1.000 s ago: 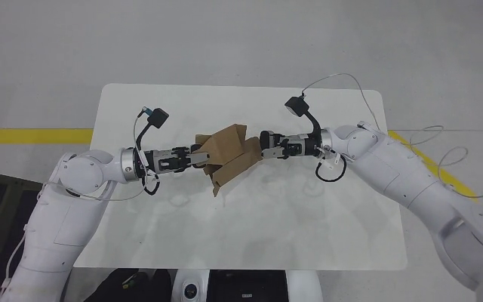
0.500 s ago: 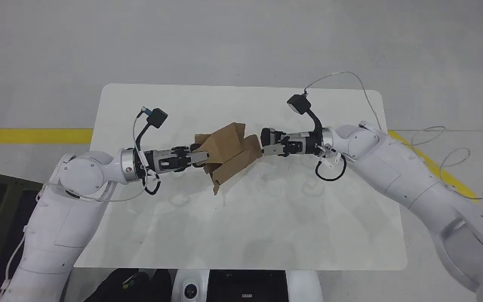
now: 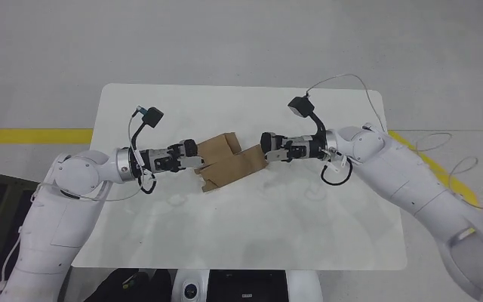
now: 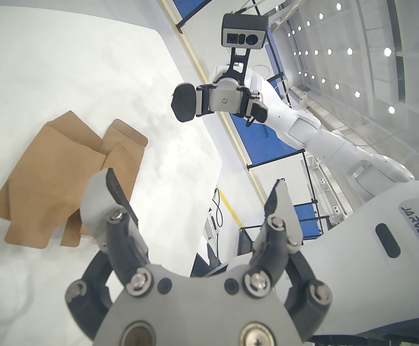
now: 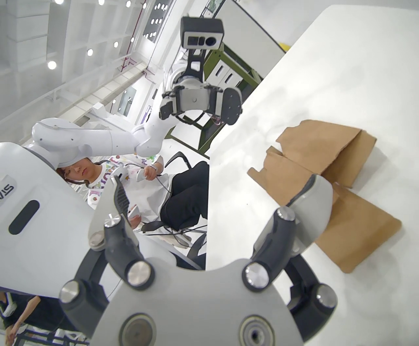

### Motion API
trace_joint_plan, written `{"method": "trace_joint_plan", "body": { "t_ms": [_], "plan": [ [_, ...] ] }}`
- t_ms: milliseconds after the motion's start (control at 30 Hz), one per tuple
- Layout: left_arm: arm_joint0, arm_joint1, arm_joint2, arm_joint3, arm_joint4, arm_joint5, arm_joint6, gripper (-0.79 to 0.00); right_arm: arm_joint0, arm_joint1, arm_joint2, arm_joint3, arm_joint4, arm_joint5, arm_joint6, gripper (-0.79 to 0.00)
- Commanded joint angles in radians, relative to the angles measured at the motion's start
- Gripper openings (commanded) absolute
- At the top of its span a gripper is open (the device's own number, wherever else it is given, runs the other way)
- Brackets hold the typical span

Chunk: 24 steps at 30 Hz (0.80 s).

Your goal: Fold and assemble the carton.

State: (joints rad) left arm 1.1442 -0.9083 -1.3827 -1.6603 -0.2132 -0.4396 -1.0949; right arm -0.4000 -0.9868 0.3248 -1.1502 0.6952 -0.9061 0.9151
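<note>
Left claw [image 3: 198, 161] released, fingers [image 4: 98, 196] spread wide with nothing between them, hovering high at one end of the carton [image 3: 226, 158]. Right claw [image 3: 266, 149] likewise released, gripping nothing, at the carton's opposite end, facing the left claw across it. Carton brown, collapsed and lying low on the white table [image 3: 249, 226], squarely between the two claws, flaps splayed toward each of them. Both arms white, stretched inward over the table, claw tip toward claw tip. From the left wrist: carton [image 4: 62, 170] well below the nearer finger of the left claw [image 4: 193, 178] and partly overlapped by it; no contact. Right claw [image 4: 221, 106] farther off across the carton, pads apart, a black camera [image 4: 244, 31] on a bracket over it. From the right wrist: carton [image 5: 314, 147] well below one finger of the right claw [image 5: 216, 182], partly hidden behind it; not touching. Left claw [image 5: 199, 101] beyond the carton, also spread. White cable [image 3: 343, 75] looping from behind the right claw back along its arm. Yellow floor stripe [image 3: 45, 136] well behind the left claw, past the table's rim.
</note>
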Motion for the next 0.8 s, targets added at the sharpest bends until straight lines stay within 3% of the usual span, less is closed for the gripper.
{"method": "trace_joint_plan", "body": {
  "t_ms": [0, 367, 667, 767],
  "plan": [
    [0.0, 0.001, 0.002, 0.011, 0.068, -0.01, 0.02, 0.0, -0.002, -0.008, -0.003, -0.006, -0.025, 0.024, 0.023, 0.0],
    [0.055, 0.007, -0.042, 0.065, 0.08, 0.01, 0.112, 0.0, -0.006, -0.098, -0.02, 0.098, -0.123, 0.149, 0.014, 0.0],
    [0.097, 0.018, -0.096, 0.059, 0.067, 0.014, 0.107, 0.0, 0.003, -0.198, -0.038, 0.265, -0.158, 0.051, 0.05, 0.0],
    [0.106, 0.018, -0.098, 0.053, 0.064, 0.015, 0.109, 0.0, 0.012, -0.229, -0.041, 0.329, -0.2, 0.017, 0.016, -0.08]
  ]
}}
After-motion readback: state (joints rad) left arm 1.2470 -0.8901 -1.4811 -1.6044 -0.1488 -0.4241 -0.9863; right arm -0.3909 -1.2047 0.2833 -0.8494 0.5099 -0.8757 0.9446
